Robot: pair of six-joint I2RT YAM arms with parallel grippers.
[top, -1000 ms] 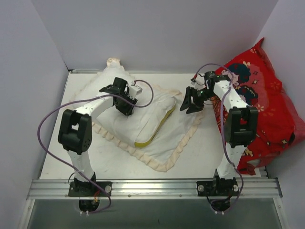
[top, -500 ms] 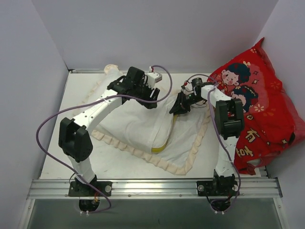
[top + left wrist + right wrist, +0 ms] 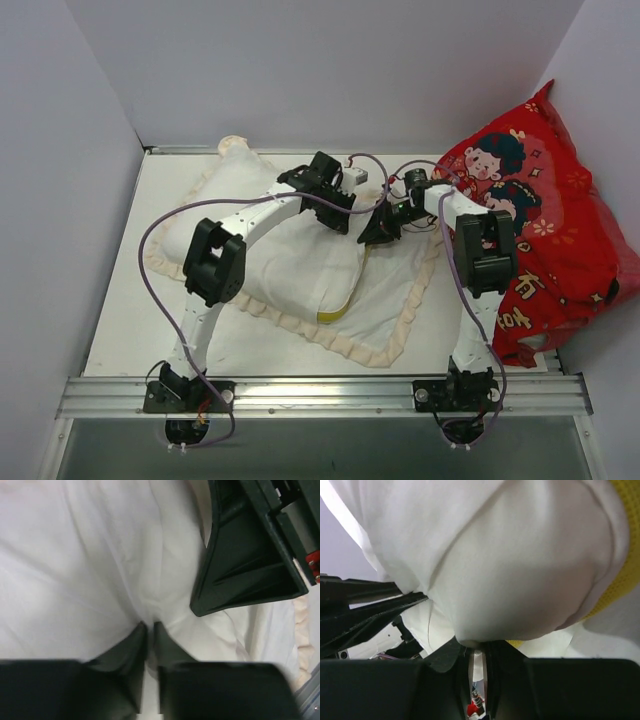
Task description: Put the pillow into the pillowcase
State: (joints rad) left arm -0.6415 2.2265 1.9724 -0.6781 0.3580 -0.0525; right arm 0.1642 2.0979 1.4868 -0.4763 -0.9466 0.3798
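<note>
I have both arms reaching in over the far right corner of the pillow [image 3: 270, 250], which lies slantwise mostly inside the pillowcase [image 3: 388, 300] in the middle of the surface [image 3: 125, 300]. The case is spread over and under it, its frill showing along the near and right sides. From what I can see, the pillow is not fully inside yet. Its yellow strip [image 3: 340, 298] lies fully exposed on the side nearest the right arm.

The left gripper [image 3: 148, 630] is pinched almost closed on a small fold of white cloth, with creases running out from the nip. I judge that cloth to be the pillowcase's top layer. The right gripper [image 3: 477, 649] is just beside it, also narrowed to a slit, with a sliver of white caught between its fingers. The plump corner of the pillow bulges above them.

I take the two grips so close together so the cloth lifts as one piece rather than stretching between them. That should let me draw the case over the rest of the pillow. I cannot make out from here where the opening lies. The red cushion [image 3: 550, 230] leans against the right wall, close behind the right arm, so I watch that elbow.
</note>
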